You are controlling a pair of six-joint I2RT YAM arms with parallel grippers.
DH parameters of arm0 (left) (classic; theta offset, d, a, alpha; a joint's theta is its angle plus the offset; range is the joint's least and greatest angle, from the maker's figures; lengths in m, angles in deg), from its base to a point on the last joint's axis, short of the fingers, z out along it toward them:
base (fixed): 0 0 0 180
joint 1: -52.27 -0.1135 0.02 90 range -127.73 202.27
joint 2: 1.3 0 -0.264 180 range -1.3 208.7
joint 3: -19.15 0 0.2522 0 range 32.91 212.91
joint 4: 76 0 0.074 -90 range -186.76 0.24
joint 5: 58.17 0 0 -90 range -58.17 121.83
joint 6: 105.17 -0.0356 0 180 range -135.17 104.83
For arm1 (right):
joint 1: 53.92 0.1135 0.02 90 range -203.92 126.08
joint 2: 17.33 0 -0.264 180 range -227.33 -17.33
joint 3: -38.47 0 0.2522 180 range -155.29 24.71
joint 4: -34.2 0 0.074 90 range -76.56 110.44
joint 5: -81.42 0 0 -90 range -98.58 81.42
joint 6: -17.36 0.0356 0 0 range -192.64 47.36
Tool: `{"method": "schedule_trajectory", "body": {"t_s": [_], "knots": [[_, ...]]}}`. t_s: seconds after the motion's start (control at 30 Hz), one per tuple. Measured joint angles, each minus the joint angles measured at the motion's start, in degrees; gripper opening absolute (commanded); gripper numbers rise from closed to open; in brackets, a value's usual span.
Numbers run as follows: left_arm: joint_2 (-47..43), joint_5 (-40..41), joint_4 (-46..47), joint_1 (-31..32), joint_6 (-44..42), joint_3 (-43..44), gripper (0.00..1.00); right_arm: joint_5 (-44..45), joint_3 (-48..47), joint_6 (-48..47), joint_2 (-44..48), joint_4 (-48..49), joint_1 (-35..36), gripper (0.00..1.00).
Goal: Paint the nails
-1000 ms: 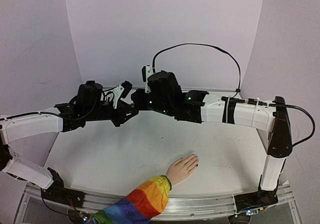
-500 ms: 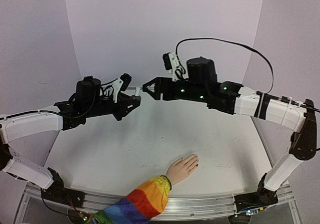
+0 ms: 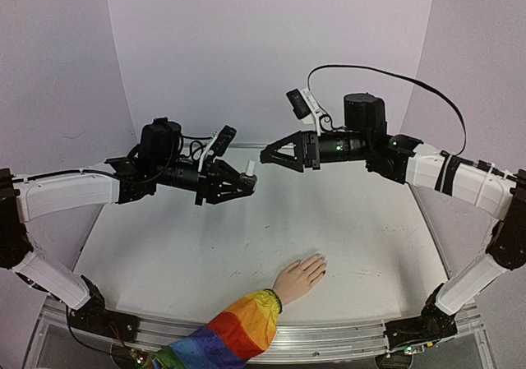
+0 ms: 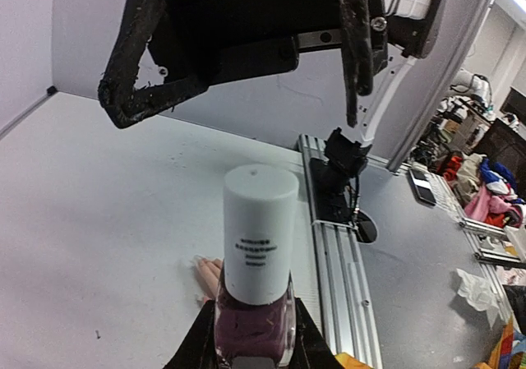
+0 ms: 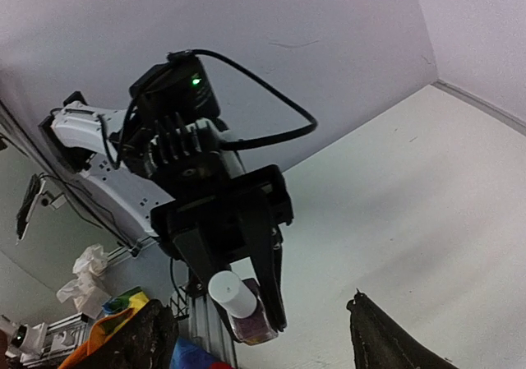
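My left gripper [image 3: 244, 182] is shut on a small polish bottle [image 4: 256, 326] of dark purple polish with a tall white cap [image 4: 260, 236], and holds it in the air above the table. My right gripper [image 3: 265, 155] hangs open and empty just right of the cap, pointing at it. The pale mannequin hand [image 3: 300, 277] with its rainbow sleeve [image 3: 234, 329] lies flat near the table's front edge. Its nails [image 3: 323, 268] are tiny, and one shows a dark spot. Its fingertips [image 4: 209, 269] peek out behind the bottle in the left wrist view.
The white table [image 3: 181, 254] is walled by pale panels at the back and sides. An aluminium rail [image 3: 329, 334] runs along the front edge, with both arm bases on it. Clutter lies beyond the table's side [image 4: 485, 196].
My right gripper was shut close against the left gripper, then opened and drew back to the right. My left gripper carried the capped bottle right and a little lower. The mannequin hand stayed put.
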Motion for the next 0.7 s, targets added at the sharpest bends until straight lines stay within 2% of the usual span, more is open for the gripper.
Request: {"method": "schedule_trajectory", "body": {"t_s": [0.27,0.7], "knots": [[0.55,-7.15,-0.02,0.09,1.27,0.26,0.0,-9.88,-0.85,1.01,-4.35,3.98,0.15,0.58],[1.2,-8.61,-0.02,0.37,2.25,0.28,0.0,-14.05,-4.35,2.84,-8.72,8.04,2.73,0.35]]}}
